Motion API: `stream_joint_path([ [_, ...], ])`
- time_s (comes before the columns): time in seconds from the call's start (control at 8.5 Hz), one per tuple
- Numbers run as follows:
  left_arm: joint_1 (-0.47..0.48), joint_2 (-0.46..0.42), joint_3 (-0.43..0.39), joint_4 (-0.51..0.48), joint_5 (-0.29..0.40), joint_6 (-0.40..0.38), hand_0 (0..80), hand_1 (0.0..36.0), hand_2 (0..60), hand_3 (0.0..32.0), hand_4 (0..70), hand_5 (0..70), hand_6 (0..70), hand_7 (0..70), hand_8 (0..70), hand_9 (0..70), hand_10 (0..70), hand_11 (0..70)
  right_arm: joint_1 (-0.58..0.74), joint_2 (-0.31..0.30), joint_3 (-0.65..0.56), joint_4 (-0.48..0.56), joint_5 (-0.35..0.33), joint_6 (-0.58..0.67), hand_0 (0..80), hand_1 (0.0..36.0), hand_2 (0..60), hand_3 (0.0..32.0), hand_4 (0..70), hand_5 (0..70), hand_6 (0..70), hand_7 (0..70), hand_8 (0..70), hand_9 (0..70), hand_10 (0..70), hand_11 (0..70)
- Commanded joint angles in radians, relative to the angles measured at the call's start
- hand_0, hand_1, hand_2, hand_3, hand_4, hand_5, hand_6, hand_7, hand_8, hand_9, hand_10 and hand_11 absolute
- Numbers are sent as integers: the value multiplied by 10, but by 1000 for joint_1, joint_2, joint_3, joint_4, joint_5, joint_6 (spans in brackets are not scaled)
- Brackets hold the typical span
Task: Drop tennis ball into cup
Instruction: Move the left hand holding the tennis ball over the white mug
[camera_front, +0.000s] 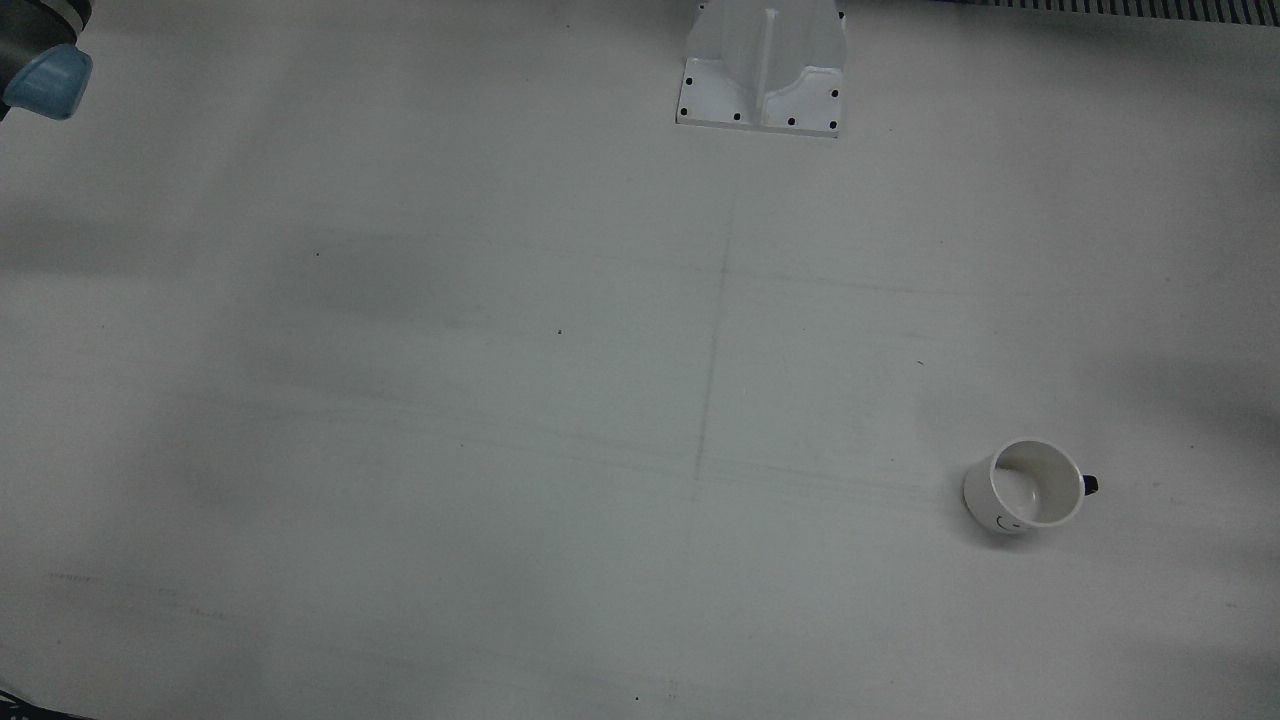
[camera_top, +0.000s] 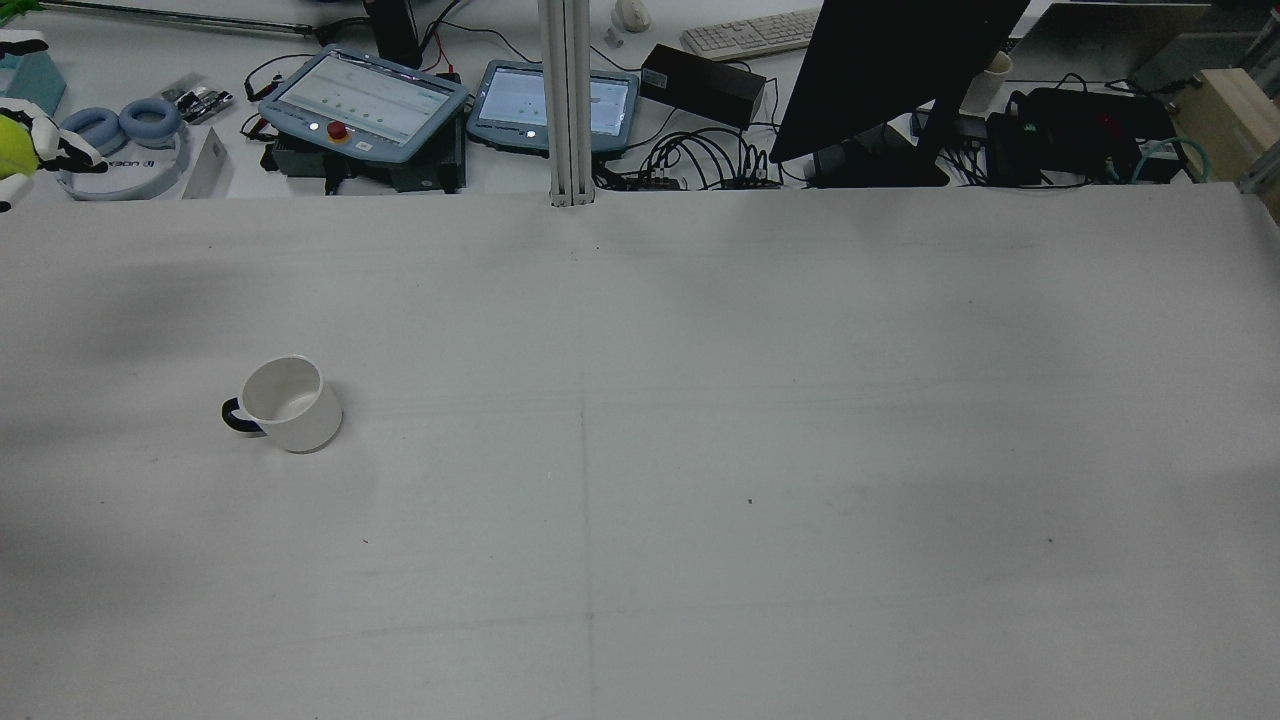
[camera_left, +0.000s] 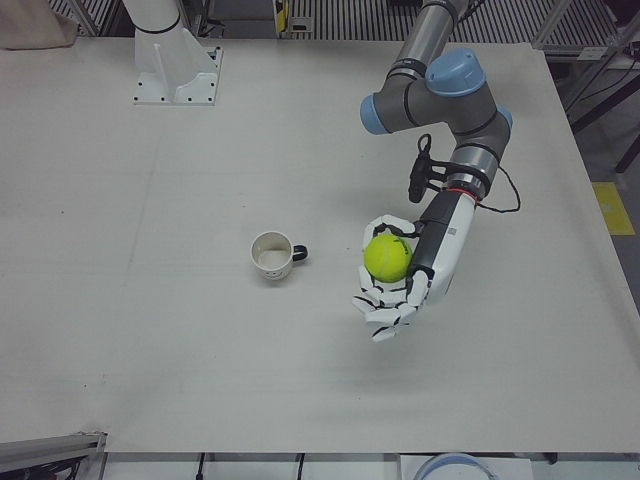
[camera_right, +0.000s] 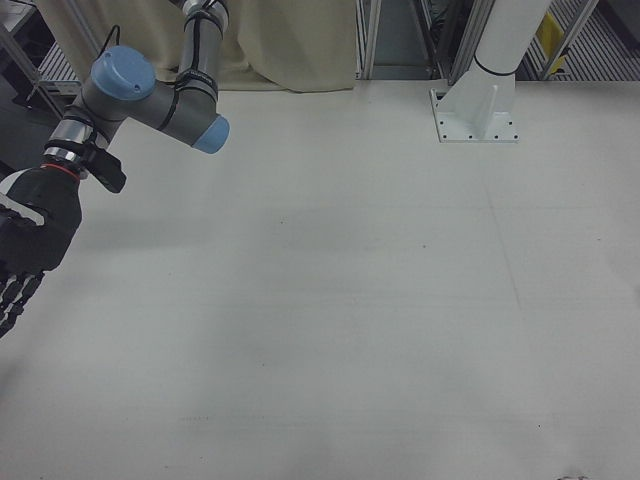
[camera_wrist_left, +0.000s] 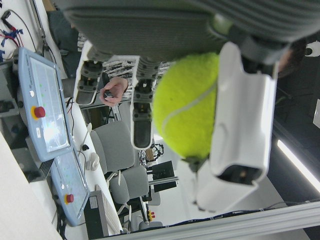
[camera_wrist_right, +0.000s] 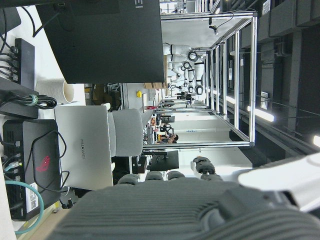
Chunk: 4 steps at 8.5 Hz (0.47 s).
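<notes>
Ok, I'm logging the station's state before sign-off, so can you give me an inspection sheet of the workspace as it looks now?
Surface: white table, faint scuffs and a pencil centre line; no spills seen.
Job's things: tennis ball held above the table, beside the cup; cup upright, empty, black handle towards the ball.
Clutter: nothing seen on the table.
Hands: left hand shut on the ball, palm sideways; right hand at the table's far side, fingers apart, holding nothing.
Cables: a black cable loops at the left wrist; none on the table.
Surroundings: teach pendants, monitor, keyboard and tangled wires on the operators' desk.
</notes>
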Motion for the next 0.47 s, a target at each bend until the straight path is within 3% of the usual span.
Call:
stream_joint_path([
  [0.0, 195, 20, -89, 48, 15, 16, 800, 360, 582, 304, 0, 322, 700, 556, 413, 349, 110, 203, 0, 0, -1, 0, 0, 0, 0, 0, 0, 0, 0, 0, 0, 0, 0, 0, 0, 0],
  [0.12, 250, 10, -92, 48, 15, 42, 800, 360, 568, 314, 0, 315, 699, 555, 411, 352, 111, 205, -1, 0, -1, 0, 0, 0, 0, 0, 0, 0, 0, 0, 0, 0, 0, 0, 0, 0],
  [0.24, 288, 0, -91, 48, 10, 59, 800, 360, 524, 320, 0, 294, 621, 569, 398, 356, 112, 207, -1, 0, -1, 0, 0, 0, 0, 0, 0, 0, 0, 0, 0, 0, 0, 0, 0, 0],
  [0.35, 307, -6, -78, 48, 10, 64, 800, 360, 539, 320, 0, 317, 697, 547, 412, 352, 111, 205, -1, 0, -1, 0, 0, 0, 0, 0, 0, 0, 0, 0, 0, 0, 0, 0, 0, 0],
])
